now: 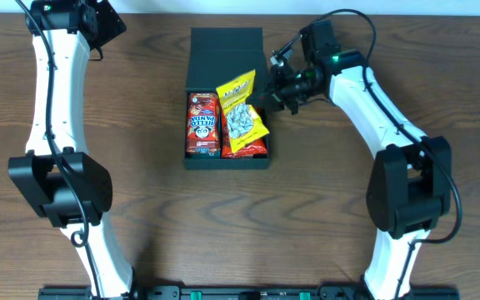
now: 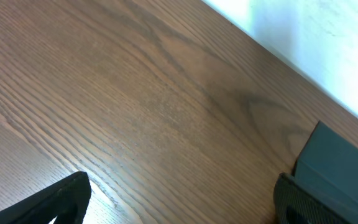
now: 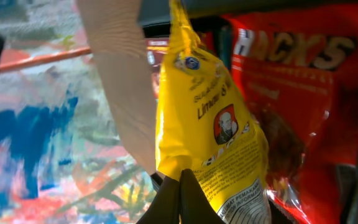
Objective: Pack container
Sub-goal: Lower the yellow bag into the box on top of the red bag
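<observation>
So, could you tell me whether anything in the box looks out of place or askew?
The yellow snack bag is askew: it hangs tilted above a red packet in the box instead of lying flat, pinched at its edge by the shut right hand. The panda packet beside it sits straight.

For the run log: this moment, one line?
right gripper: shut on yellow plastic snack packet | packet: over open matte black rectangular cardboard box | box: two red packets inside | left gripper: open, above wooden table

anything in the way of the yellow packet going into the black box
Nothing covers the container; its flap is back. A red bag already lies inside, under the yellow packet held by the right end effector.
</observation>
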`<state>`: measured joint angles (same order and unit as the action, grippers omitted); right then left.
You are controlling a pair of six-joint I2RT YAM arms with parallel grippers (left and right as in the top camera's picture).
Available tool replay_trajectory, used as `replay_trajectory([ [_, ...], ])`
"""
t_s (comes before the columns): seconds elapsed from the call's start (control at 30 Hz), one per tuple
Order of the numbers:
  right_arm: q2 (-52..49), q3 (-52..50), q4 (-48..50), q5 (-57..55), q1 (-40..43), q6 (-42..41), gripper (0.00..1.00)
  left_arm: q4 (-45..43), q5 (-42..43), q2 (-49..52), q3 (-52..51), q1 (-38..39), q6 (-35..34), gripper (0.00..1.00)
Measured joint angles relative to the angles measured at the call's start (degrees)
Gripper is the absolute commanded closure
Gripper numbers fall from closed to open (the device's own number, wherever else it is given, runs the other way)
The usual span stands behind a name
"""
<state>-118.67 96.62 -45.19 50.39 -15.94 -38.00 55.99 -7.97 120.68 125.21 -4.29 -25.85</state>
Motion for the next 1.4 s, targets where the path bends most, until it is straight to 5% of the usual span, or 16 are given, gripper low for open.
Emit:
replay_trajectory([
  [0.33, 0.0, 0.0, -7.5, -9.0, -0.8, -3.8, 0.98, 0.0, 0.0, 0.0, 0.0, 0.0, 0.2, 0.05],
  [0.43, 0.0, 0.0, -8.8, -11.6, -1.1, -3.6, 0.42, 0.0, 0.0, 0.0, 0.0, 0.0, 0.2, 0.05],
  [0.53, 0.0, 0.0, -8.9, -12.5, -1.2, -2.5, 0.18, 0.0, 0.0, 0.0, 0.0, 0.0, 0.2, 0.05],
  [0.7, 0.0, 0.8, -7.9, -10.3, -0.7, 2.0, 0.32, 0.0, 0.0, 0.0, 0.0, 0.0, 0.2, 0.05],
  [0.73, 0.0, 1.4, -8.4, -10.0, -0.4, 3.1, 0.42, 0.0, 0.0, 0.0, 0.0, 0.0, 0.2, 0.05],
  [0.8, 0.0, 4.4, -10.7, -9.6, 0.6, 5.7, 0.94, 0.0, -0.1, 0.0, 0.0, 0.0, 0.2, 0.05],
  [0.83, 0.0, 6.0, -11.5, -9.5, 1.0, 7.1, 0.99, 0.0, -0.2, 0.0, 0.0, 0.0, 0.2, 0.04],
  [1.4, -7.7, 9.1, -15.7, -14.1, -6.5, 20.3, 0.99, -0.7, -0.2, 0.0, 0.0, 0.0, 0.2, 0.05],
])
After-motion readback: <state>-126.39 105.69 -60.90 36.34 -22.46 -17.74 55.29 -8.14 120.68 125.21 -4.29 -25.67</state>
